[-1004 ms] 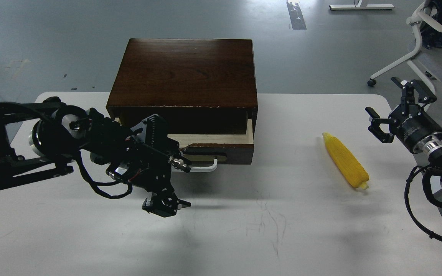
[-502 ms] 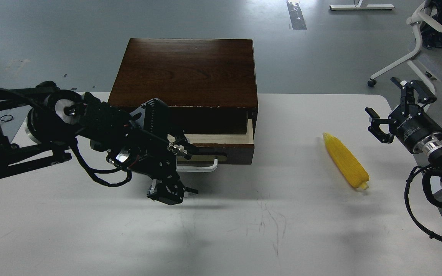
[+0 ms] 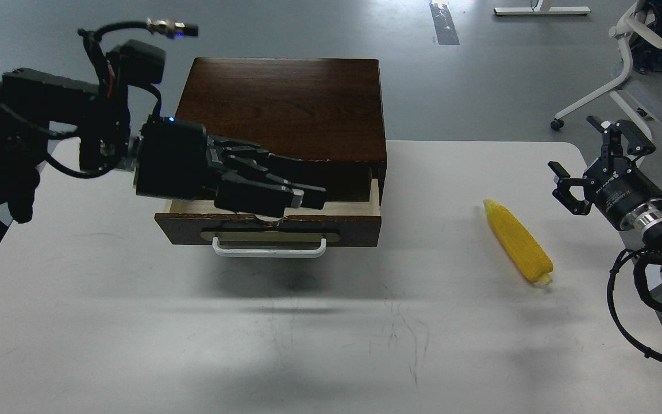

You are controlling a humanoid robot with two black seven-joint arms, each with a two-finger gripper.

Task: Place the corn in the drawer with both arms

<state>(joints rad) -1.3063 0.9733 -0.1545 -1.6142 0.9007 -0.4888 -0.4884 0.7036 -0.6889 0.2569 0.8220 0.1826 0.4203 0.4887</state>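
Corn [image 3: 518,241] flat on white table [image 3: 331,345], right of drawer [image 3: 268,229], well apart, tip pointing away. Drawer partly pulled out of dark wooden box [image 3: 279,109], white handle [image 3: 269,251] facing front. Left gripper [image 3: 302,198] over drawer opening, fingers pressed together, nothing held. Right gripper [image 3: 595,155] at table's right edge, fingers spread, empty. Grey floor behind; white chair base [image 3: 607,92] upper right.

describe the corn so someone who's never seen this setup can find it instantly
Start at the dark wooden box at the back of the white table, with its drawer partly pulled out. Look right of it, toward the right gripper. The corn lies flat on the bare tabletop between them, the only bright yellow thing, tapered, with its pointed end away from the robot.
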